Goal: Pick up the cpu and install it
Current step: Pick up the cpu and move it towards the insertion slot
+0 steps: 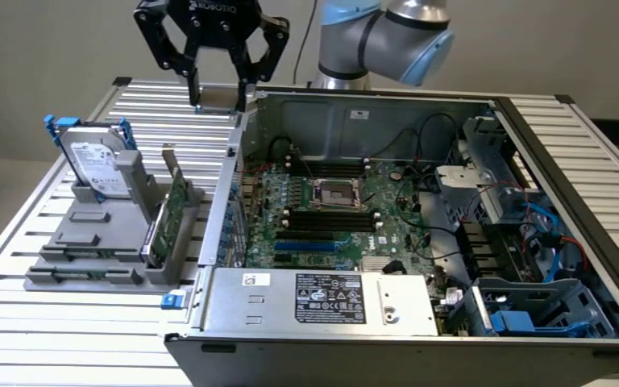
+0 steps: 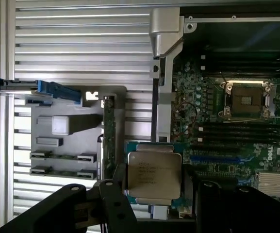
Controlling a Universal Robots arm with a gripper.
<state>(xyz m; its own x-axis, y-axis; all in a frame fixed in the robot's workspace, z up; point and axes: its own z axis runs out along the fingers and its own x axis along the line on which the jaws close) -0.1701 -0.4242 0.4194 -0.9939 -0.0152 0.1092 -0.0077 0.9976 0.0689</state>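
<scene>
an open computer case [image 1: 288, 343] sits on the slatted metal bench [image 1: 30, 322], its labelled power supply [image 1: 321, 298] along the bench's near edge. toward the side edge at the exterior view's left, a grey holder [image 1: 94, 242] rests on the slats, with a silver hard drive [image 1: 97, 165] in blue brackets standing upright at its far end and a long green circuit card [image 1: 175, 214] set on edge in the slot nearest the case. deeper inside the case, the motherboard [image 1: 331, 234] lies flat with its processor socket [image 1: 338, 193] uncovered and bare among black memory slots. beyond it, above the bench's far edge and just outside the case's far corner on the exterior view's left, the robot arm [image 1: 396, 32] holds its black hand [image 1: 222, 103] raised clear of the bench. the hand's two fingers [image 2: 113, 194] stand wide apart and pinch the cpu [image 2: 154, 174] by opposite sides. the chip is held level, its silvery metal top with printed lettering facing up to the wrist camera, off the bench and well apart from the socket.
</scene>
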